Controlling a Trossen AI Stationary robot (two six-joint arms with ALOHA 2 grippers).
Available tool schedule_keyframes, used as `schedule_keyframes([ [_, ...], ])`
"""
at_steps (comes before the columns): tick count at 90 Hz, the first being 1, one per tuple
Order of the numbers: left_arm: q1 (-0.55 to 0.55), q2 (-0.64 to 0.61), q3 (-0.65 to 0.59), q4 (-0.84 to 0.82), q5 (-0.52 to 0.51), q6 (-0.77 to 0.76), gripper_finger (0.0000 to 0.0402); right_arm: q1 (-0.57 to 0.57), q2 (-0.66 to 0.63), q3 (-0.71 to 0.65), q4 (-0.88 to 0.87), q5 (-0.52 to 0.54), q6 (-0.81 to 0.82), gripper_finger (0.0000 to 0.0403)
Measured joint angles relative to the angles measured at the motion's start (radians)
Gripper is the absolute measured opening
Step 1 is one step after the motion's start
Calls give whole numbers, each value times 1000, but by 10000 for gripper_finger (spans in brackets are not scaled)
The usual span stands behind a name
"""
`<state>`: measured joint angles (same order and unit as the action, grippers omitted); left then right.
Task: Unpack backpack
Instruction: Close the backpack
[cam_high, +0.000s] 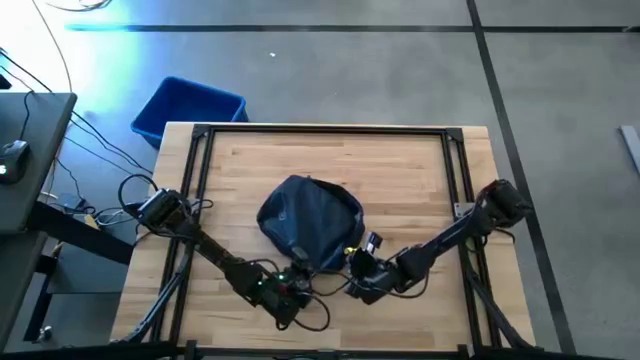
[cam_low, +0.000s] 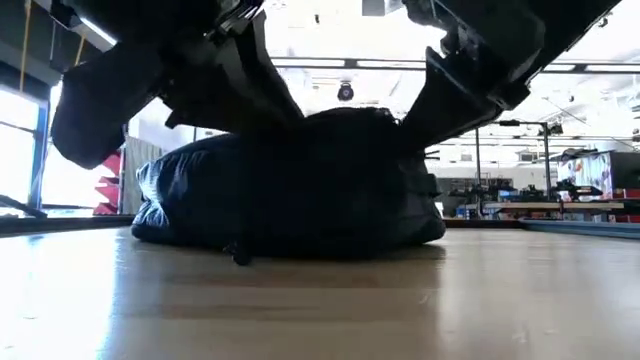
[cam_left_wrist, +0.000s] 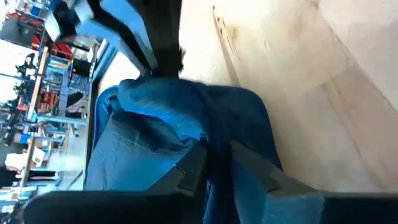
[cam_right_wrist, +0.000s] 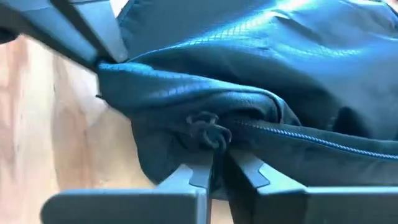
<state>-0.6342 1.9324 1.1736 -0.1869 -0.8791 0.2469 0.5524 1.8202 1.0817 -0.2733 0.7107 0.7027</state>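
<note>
Backpack (cam_high: 310, 222), soft navy fabric, slumped mid-bench (cam_high: 400, 170) on pale wood planks; we note a blue bin (cam_high: 186, 108) on grey floor beyond. Left end effector (cam_left_wrist: 214, 165) clamped on fabric fold; right end effector (cam_right_wrist: 214, 171) pinched on zipper cord (cam_right_wrist: 208, 132).

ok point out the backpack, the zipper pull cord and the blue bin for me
backpack (cam_high: 308, 220), high view, middle of its navy fabric top
zipper pull cord (cam_right_wrist: 208, 132), right wrist view, the knot at the zipper's end
blue bin (cam_high: 178, 111), high view, its inner floor, beyond the table's far left corner
</note>
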Motion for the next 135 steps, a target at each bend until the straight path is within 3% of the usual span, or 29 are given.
schedule_keyframes([
  [20, 0, -1, -41, -310, -157, -242, 5, 44, 1, 0, 67, -88, 7, 1],
  [33, 10, -28, -84, -411, -148, -314, 22, 33, 49, 2, 327, -126, -124, 0],
  [48, -47, -131, -101, -499, -76, -362, 53, -5, 86, 49, 310, -184, -154, 0],
  [58, -111, -223, -100, -466, -40, -390, 80, -17, 90, 60, 301, -189, -174, 0],
  [71, -151, -251, -100, -294, -11, -378, 112, -21, 90, 83, 306, -186, -215, 0],
  [92, -89, -145, -99, -3, -46, -192, 144, -19, 89, 97, 304, -184, -244, 0],
  [112, 10, -51, -100, 34, -32, -274, 147, -5, 87, 97, 294, -185, -255, 0],
  [123, 39, -33, -99, 37, -23, -335, 121, -4, 87, 96, 256, -182, -228, 0],
  [135, 22, -33, -99, 35, -20, -316, 29, -3, 83, 96, 146, -156, -135, 0],
])
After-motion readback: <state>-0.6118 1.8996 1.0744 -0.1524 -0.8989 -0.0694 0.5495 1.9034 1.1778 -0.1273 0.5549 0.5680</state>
